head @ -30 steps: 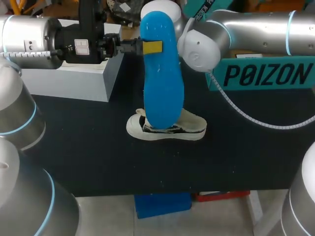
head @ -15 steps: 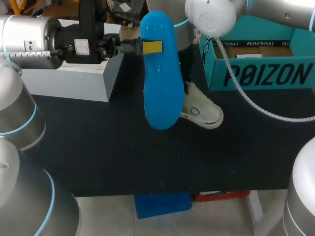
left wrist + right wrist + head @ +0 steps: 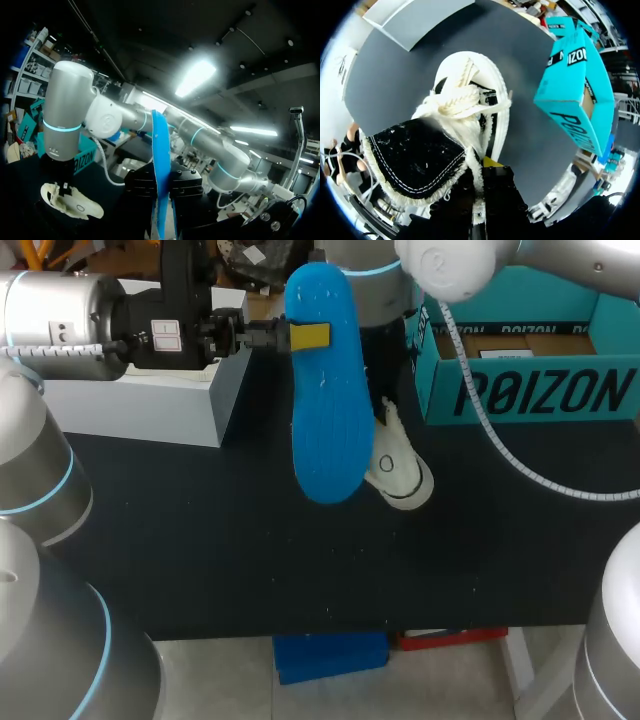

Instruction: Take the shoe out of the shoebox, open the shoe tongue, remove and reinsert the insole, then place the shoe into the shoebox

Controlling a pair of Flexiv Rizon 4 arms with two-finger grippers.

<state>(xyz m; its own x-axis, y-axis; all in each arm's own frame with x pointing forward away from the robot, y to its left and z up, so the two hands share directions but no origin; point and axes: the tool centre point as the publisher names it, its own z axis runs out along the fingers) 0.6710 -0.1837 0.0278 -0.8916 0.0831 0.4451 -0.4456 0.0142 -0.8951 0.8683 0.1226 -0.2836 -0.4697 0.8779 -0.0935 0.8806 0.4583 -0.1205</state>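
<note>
Left end effector is closed narrowly on the blue insole, pinching it near one end so that it hangs lengthwise above the dark surface, its lower end in front of the shoe. Right end effector is closed on the shoe's black tongue, which has a frayed cream edge; only one yellow tip shows beside the fabric. The cream shoe is near the middle of the surface, just in front of the teal shoebox and outside it. The head view hides the right end effector behind the insole and the arm, while the right wrist view shows the grip, the knotted laces and the shoe's open mouth. The left wrist view shows the insole edge-on in the left end effector's grip, and the shoe tilted beneath the right arm; whether it touches the surface cannot be told.
</note>
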